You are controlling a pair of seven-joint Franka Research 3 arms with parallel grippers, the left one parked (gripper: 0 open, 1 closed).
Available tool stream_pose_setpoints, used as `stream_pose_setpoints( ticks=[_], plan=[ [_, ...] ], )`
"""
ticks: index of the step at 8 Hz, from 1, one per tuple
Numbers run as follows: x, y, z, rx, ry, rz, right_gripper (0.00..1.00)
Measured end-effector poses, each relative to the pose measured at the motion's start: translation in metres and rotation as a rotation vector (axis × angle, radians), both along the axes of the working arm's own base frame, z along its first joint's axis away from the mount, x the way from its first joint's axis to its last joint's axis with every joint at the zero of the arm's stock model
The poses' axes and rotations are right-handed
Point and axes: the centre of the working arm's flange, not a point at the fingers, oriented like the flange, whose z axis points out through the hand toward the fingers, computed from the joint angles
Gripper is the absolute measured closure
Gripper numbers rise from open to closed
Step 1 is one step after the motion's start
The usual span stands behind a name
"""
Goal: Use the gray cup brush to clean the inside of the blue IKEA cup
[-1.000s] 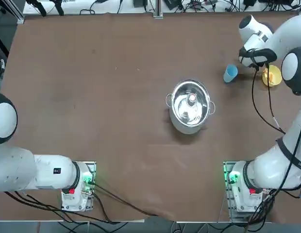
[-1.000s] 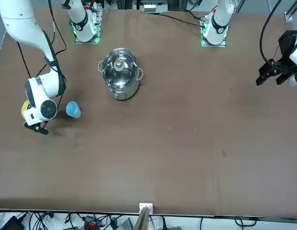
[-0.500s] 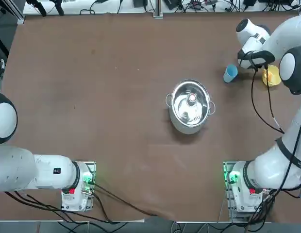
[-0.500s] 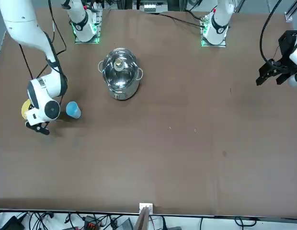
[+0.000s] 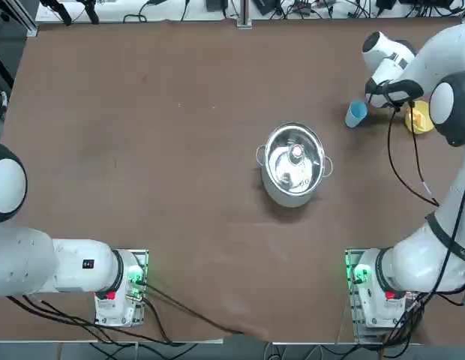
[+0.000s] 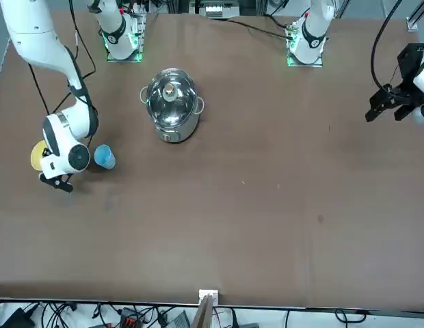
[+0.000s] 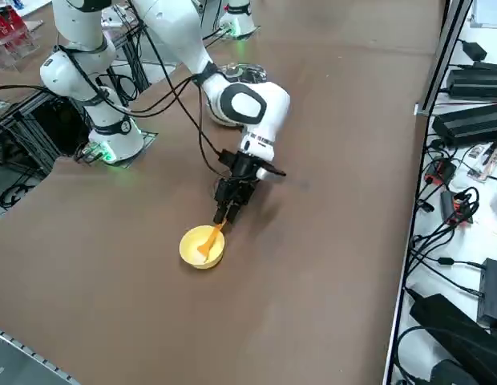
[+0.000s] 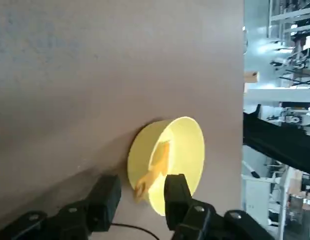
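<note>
The right arm stretches from its base toward about one o'clock across the table, elbow raised, forearm folding down to a white wrist near the far right corner. The right gripper point(image 8: 138, 192) hangs low at the end of it, tilted off vertical, its two black fingers point(image 8: 106, 195) parted with a clear gap between them. In the side view the gripper point(image 7: 230, 210) points down and outward, a black cable trailing from the wrist.

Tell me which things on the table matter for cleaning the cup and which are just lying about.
For the job: gray cup brush, lying in the yellow bowl; blue IKEA cup; right gripper, at the brush's handle end.

Just there: yellow bowl, only holding the brush; steel pot, mid-table.
</note>
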Motion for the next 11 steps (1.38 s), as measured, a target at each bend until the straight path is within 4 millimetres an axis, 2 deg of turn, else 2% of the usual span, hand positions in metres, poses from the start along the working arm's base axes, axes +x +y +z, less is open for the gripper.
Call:
stream_pose_setpoints(
  ticks=[7, 10, 11],
  plan=[
    [-0.0024, -0.0019, -0.0055, -0.02, 0.018, 0.001, 0.53],
    [-0.0025, -0.0016, -0.0063, -0.02, 0.019, 0.002, 0.59],
    [-0.0026, -0.0016, -0.0069, -0.021, 0.02, 0.002, 0.66]
  ],
)
